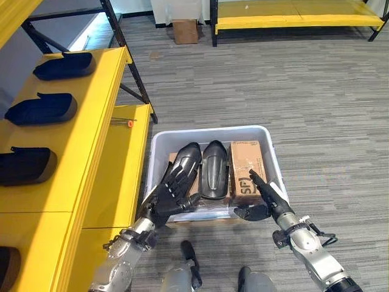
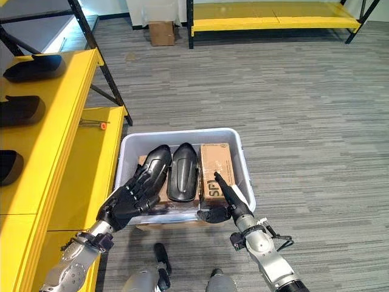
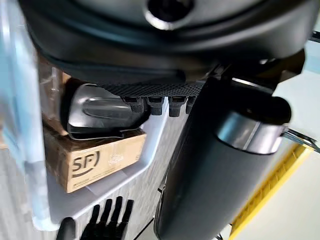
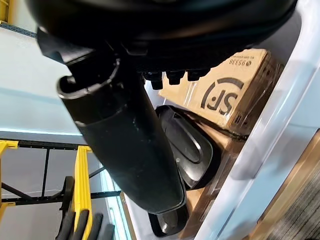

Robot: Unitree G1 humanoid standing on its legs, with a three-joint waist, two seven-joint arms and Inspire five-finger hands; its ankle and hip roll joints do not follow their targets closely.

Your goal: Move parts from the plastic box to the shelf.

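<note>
A white plastic box [image 1: 271, 159] is seen lying on a brown support above the grey carpeted floor [image 1: 316, 91] in the lower middle of the head views, just beside the yellow shelf [image 1: 91, 140] that is running down the left side. Inside the box, two black moulded parts are lying side by side on cardboard: the left part [image 1: 185, 163] and the middle part [image 1: 214, 169], with an upright cardboard carton [image 1: 246, 164] being kept against the box's right wall.

The left robot hand [image 1: 167, 198] is being held over the box's near left corner, its fingers spread wide and straight, resting on or just above the near end of the left part; contact cannot be told for certain. The right robot hand [image 1: 262, 193] is being held at the box's near right corner, fingers straight and thumb standing apart, beside the carton and grasping nothing.

On the shelf's upper level, at the left edge of the frame, four black parts [image 1: 41, 109] are already lying in a row. A small brown cardboard box [image 1: 185, 30] is standing on the floor at the upper middle, near a second yellow rack [image 1: 292, 15]
</note>
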